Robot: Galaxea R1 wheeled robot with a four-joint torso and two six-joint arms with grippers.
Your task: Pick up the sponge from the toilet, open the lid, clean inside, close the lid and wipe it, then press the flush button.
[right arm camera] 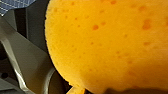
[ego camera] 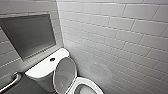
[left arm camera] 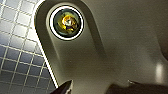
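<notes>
The white toilet (ego camera: 45,67) stands against the tiled wall with its lid (ego camera: 64,75) raised upright and leaning towards the tank. The oval bowl (ego camera: 94,86) lies open at the lower edge of the head view. The round dark flush button (ego camera: 52,59) sits in the middle of the tank top. In the right wrist view the orange sponge (right arm camera: 107,45) looms very close, porous and bright, with my right gripper shut on it. My left gripper (left arm camera: 98,88) is open, its two dark fingertips (left arm camera: 63,88) wide apart with nothing between them.
White brick tiles cover the walls. A recessed grey niche (ego camera: 28,33) is set in the wall above the tank. A metal grab bar (ego camera: 11,82) runs along the wall left of the toilet. A pale grey surface with a round glassy fitting (left arm camera: 66,22) lies before the left wrist, beside small floor tiles (left arm camera: 15,50).
</notes>
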